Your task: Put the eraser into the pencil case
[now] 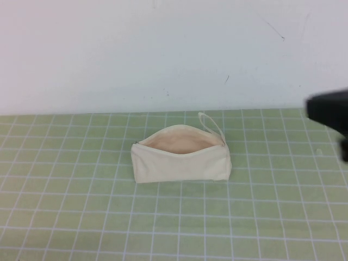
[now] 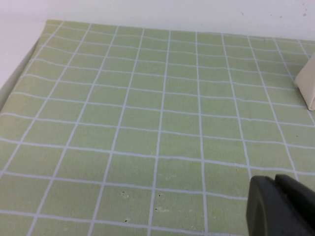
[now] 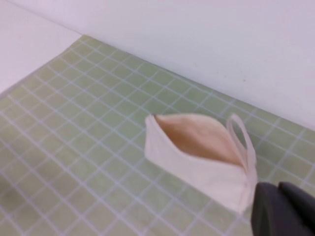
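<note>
Pouch: the pencil case lay on its long side, its long axis running across the mat from my left to my right, the mouth unzipped and gaping upward.
Pouch ends: the end with the thin loop strap pointed toward my right gripper; the plain end pointed toward my left gripper.
Pouch material: soft cream fabric, oblong and slumped, with a darker peach lining showing inside the opening.
Eraser: I could not find it in any view; only lining showed in the part of the pouch's inside that I could see.
Right gripper: my right gripper hung raised off to the strap end of the pouch, apart from it; in the high view it showed only as a dark blurred shape at the edge. My fingers were fully shut, and they held nothing.
Left gripper: my left gripper hovered low over bare mat, well apart from the pouch, of which only a pale corner reached its camera. It was fully shut too, on nothing.
Mat: the green cutting mat was flat, ruled with a pale square grid.
Wall: the white wall behind the mat was plain and smooth, with a few faint marks.
</note>
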Motion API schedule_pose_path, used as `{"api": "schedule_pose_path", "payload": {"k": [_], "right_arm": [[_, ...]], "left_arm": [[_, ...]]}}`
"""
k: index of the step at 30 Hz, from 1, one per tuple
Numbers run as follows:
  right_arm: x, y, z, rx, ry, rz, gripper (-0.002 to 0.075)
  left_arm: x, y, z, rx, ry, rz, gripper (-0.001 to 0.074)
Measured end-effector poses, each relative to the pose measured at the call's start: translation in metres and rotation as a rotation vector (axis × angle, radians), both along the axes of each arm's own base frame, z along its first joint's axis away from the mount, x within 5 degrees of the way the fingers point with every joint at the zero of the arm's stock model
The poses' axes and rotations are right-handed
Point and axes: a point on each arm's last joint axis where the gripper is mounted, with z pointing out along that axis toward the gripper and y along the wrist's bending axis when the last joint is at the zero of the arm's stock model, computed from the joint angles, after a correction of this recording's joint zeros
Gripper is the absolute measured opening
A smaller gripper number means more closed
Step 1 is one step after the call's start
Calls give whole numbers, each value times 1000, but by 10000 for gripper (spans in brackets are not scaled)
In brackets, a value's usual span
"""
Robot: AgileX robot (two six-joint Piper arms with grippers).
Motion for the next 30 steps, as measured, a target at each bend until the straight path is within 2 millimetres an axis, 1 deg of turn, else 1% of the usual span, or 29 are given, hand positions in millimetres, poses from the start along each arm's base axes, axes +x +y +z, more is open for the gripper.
{"api": "schedule_pose_path", "payload": {"k": [3,7,9,11,13,14,18,20,23,24,30], "right_arm": [[-31,-20,-8,7,-37,0,-1],[-65,-39,-23,0,-45,10,-1],[-80,-50,-35,-29,-47,15,-1],[-91,-58,-50,-57,-67,16,-1],[-96,-62,-64,-85,-91,15,-1],[-98,-66,-75,-108,-115,9,-1],[-103,-74,-105,-154,-210,-15,-1],[-104,-76,-115,-149,-255,-25,-1],[-108,-82,-127,-115,-275,-65,-1],[-110,-88,-134,-104,-288,-127,-1],[-117,-108,-152,-112,-323,-379,-1]], "left_arm": [[0,0,0,0,0,0,-4],[0,0,0,0,0,0,-4],[0,0,0,0,0,0,-4],[0,0,0,0,0,0,-4],[0,0,0,0,0,0,-4],[0,0,0,0,0,0,-4],[0,0,0,0,0,0,-4],[0,0,0,0,0,0,-4],[0,0,0,0,0,0,-4],[0,0,0,0,0,0,-4],[0,0,0,0,0,0,-4]]}}
